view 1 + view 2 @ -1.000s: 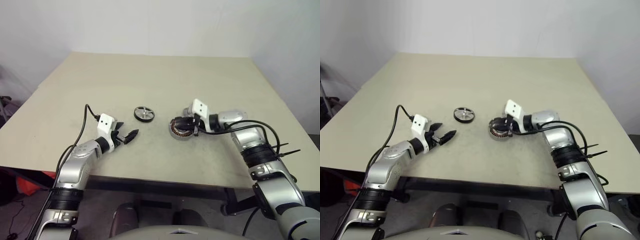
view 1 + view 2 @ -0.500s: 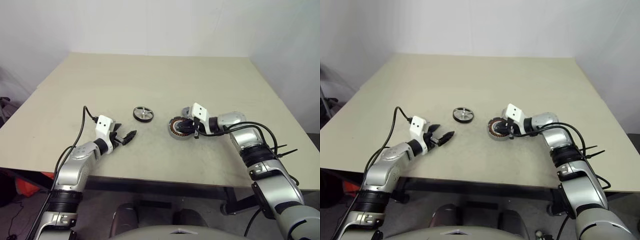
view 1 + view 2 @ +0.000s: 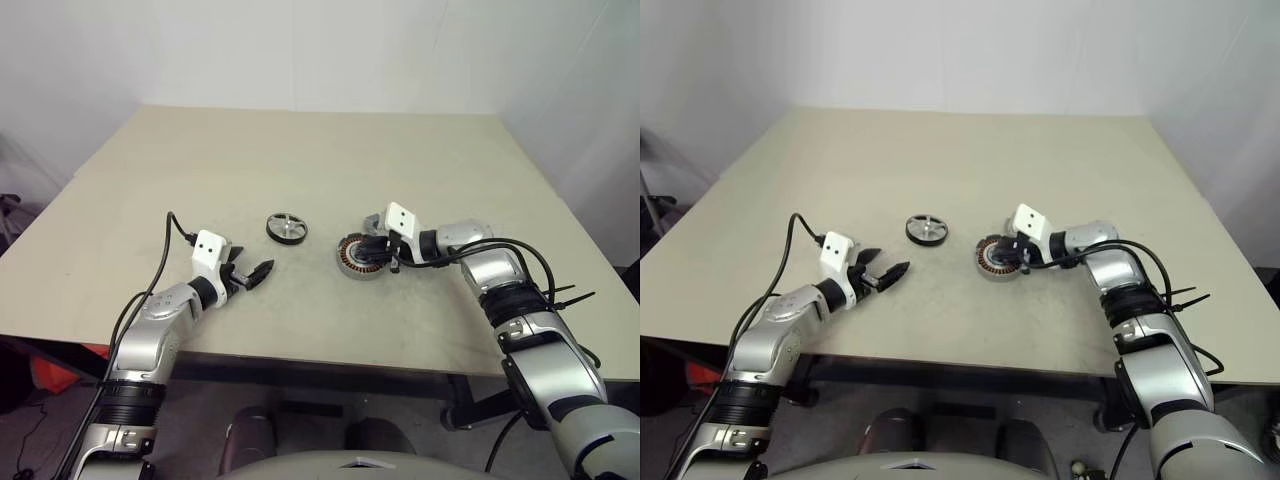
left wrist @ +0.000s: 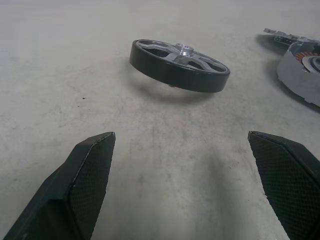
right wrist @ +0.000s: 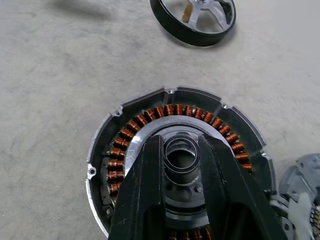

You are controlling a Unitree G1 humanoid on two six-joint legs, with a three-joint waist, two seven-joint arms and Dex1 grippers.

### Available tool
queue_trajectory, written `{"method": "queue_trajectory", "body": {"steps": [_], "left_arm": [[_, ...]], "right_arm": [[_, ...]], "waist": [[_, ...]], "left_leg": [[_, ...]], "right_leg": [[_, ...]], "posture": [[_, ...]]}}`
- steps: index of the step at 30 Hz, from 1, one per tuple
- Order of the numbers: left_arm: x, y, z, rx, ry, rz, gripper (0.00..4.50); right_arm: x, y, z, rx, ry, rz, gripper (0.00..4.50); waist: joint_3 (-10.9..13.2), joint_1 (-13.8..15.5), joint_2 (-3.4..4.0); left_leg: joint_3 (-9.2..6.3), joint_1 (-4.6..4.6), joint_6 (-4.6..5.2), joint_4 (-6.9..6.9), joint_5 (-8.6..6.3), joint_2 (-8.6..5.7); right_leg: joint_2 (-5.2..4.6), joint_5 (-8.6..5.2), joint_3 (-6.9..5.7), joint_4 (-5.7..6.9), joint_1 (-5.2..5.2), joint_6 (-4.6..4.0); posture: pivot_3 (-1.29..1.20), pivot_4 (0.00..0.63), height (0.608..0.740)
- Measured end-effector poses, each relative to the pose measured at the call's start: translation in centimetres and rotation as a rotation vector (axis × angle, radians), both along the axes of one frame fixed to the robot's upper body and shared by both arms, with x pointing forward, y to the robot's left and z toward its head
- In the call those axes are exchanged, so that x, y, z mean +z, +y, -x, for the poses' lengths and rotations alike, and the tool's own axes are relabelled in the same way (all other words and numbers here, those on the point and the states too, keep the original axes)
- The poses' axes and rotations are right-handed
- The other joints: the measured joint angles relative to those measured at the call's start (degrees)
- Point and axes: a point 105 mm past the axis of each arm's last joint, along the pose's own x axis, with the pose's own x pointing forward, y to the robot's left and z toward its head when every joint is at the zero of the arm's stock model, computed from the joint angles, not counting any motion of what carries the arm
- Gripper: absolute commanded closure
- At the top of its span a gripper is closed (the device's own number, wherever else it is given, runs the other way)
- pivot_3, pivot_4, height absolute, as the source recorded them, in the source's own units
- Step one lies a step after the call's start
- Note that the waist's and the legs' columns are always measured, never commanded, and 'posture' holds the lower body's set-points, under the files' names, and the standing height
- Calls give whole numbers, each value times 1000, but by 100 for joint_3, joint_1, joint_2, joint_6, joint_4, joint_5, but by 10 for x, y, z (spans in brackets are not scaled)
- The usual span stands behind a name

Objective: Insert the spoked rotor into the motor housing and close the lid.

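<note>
Two grippers work a beige table [image 3: 420, 160], and each faces its own part. Your right gripper [image 5: 181, 159] sits over the middle of the motor housing [image 3: 358, 256], its black fingers [image 5: 145, 175] pinching a small silver ring [image 5: 180, 156] at the hub, inside the circle of copper windings [image 5: 131, 126]. Your left gripper [image 4: 185, 165] rests low at the near left with its jaws spread wide and nothing between them, aimed at the spoked rotor [image 3: 288, 227], which sits tilted just beyond its tips and left of the housing, well apart from it. A grey piece [image 5: 302, 175], probably the lid, shows at the housing's right edge; how it lies is unclear.

The step in hand looks like setting the small ring into the housing's hub while the rotor waits. Keep the right pinch centred so the housing does not skate. Bring the left jaws level around the rotor's dark rim, not the spokes. Watch for a tilted lift, which could jam the rotor on the windings.
</note>
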Motion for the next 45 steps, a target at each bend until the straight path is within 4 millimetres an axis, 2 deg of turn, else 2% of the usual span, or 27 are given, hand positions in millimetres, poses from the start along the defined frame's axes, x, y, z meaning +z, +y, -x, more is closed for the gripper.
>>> {"method": "queue_trajectory", "body": {"steps": [4, 12, 17, 20, 27, 36, 39, 45], "left_arm": [[0, 0, 0, 5, 1, -1, 0], [-4, 2, -1, 18, 13, -4, 0], [-6, 3, -2, 26, 20, -11, 0], [-7, 3, -2, 26, 21, -15, 0], [-8, 3, -2, 30, 25, -18, 0], [-10, 6, -3, 49, 25, -40, 0], [-10, 6, -3, 53, 26, -44, 0], [-7, 5, -6, 73, 21, -27, 0]], "right_arm": [[-1, -2, -1, -3, 4, 0, 3949], [3, -6, 0, -7, 16, -7, 1333], [8, 5, 7, 38, 18, -48, 1333], [15, 9, 6, 40, 5, -62, 1925], [9, 4, 4, -3, 28, -61, 4417], [6, 2, 0, -20, 1, -44, 4463], [-2, 4, -6, -57, -4, -41, 4463], [-1, 4, -6, -58, -9, -45, 4463]], "waist": [[0, 0, 0], [0, 4, 0], [0, -1, 0], [0, 5, 0], [0, 5, 0], [0, 3, 0], [0, -2, 0], [-1, -1, -1]], "left_leg": [[0, 0, 0, 0, 0, 0], [0, 0, 0, -3, 0, 0], [1, -13, 1, -5, 0, 1], [0, -11, 1, -4, 0, 1], [0, -12, 0, -4, 0, 0], [0, -11, 0, -4, 0, 0], [1, -9, -1, -4, 1, 0], [0, -2, -2, -4, 1, 0]], "right_leg": [[0, 0, 0, 0, 1, 0], [0, 0, -1, 0, -1, 0], [1, -1, -1, 1, -18, -1], [0, -1, -1, 1, -15, -1], [0, -1, -1, 1, -15, -1], [0, -1, -1, 2, -15, -1], [0, -1, 0, 2, -14, -1], [0, -1, -1, 2, -4, -1]], "posture": [[0, 0, 740], [0, 0, 740], [0, 0, 740], [0, 0, 740], [0, 0, 740], [0, 0, 740], [0, 0, 740], [0, 0, 740]]}}
